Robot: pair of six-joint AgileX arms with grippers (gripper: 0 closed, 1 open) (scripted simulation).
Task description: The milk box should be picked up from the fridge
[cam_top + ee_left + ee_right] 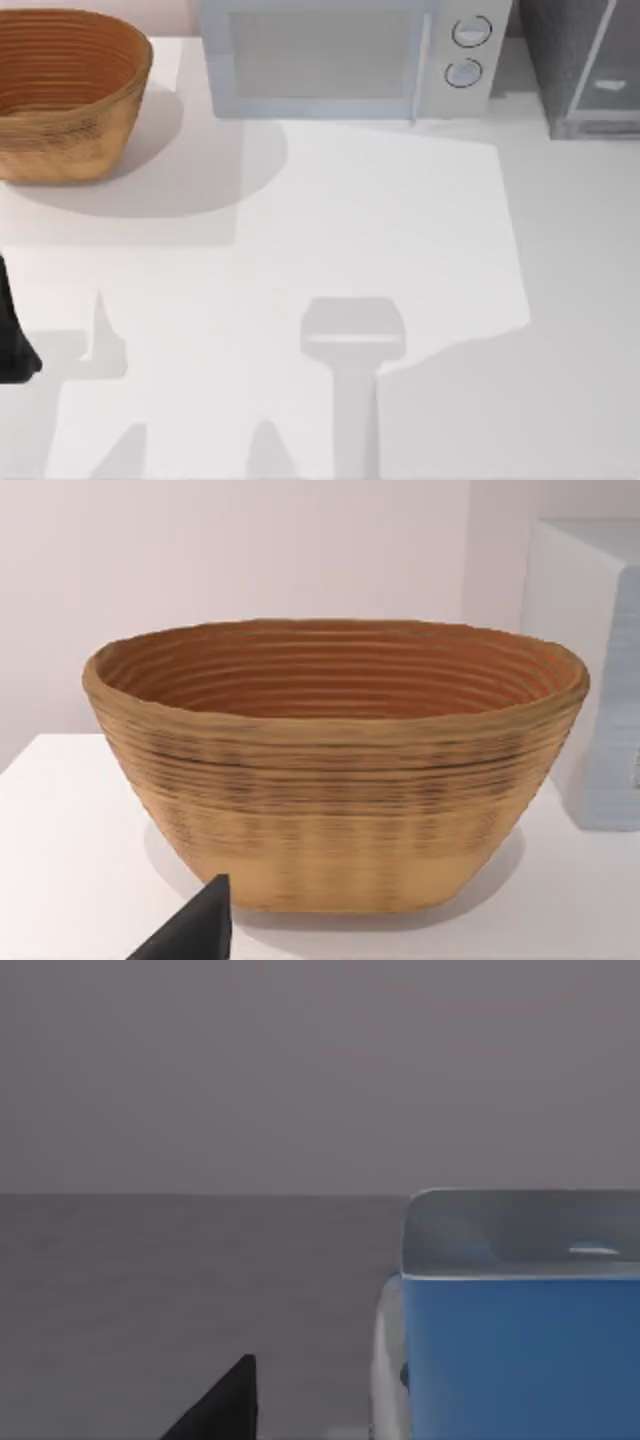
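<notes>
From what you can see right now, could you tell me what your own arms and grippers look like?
Little of them is in view. My left arm appears at the top view's left edge as a plain black, rounded shape with no markings or cables visible. In the left wrist view, a black, wedge-shaped fingertip of the left gripper pokes in. The right wrist view shows a similar matte black pointed fingertip.

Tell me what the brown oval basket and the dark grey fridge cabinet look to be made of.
The brown oval basket looks like coiled wicker or rattan, matte: stacked horizontal ridges ring its walls. The dark grey fridge cabinet reads as matte metal or plastic with a faint speckled surface; its pale-framed door looks like see-through glass. In a render, these are only looks.
</notes>
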